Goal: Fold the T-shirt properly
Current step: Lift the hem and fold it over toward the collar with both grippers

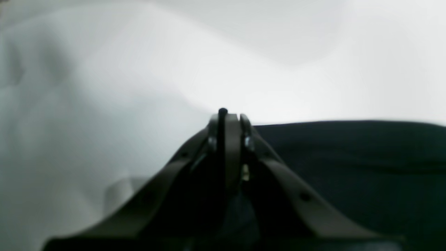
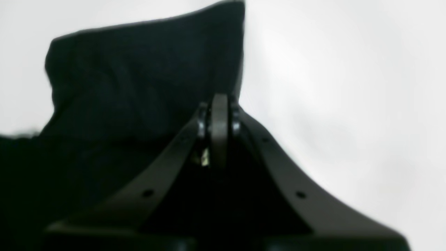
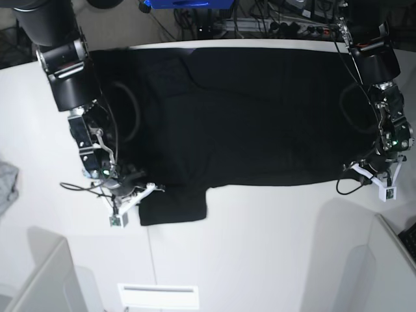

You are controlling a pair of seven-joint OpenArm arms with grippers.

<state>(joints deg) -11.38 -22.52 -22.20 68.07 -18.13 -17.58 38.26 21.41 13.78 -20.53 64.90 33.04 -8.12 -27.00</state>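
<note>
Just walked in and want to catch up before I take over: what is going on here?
A two-armed robot is working on a large black short-sleeved cloth T-shirt spread across a white table. The right gripper is shut at the sleeve near the front edge, and the left gripper is shut at the shirt's opposite end. Whether either actually pinches fabric is too blurred to confirm. A small grey cloth scrap is partly in view off to the left.

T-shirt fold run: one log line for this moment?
T-shirt: spread on table, black side up | left gripper: shut at its edge | right gripper: shut at its sleeve edge | fold: under way
</note>
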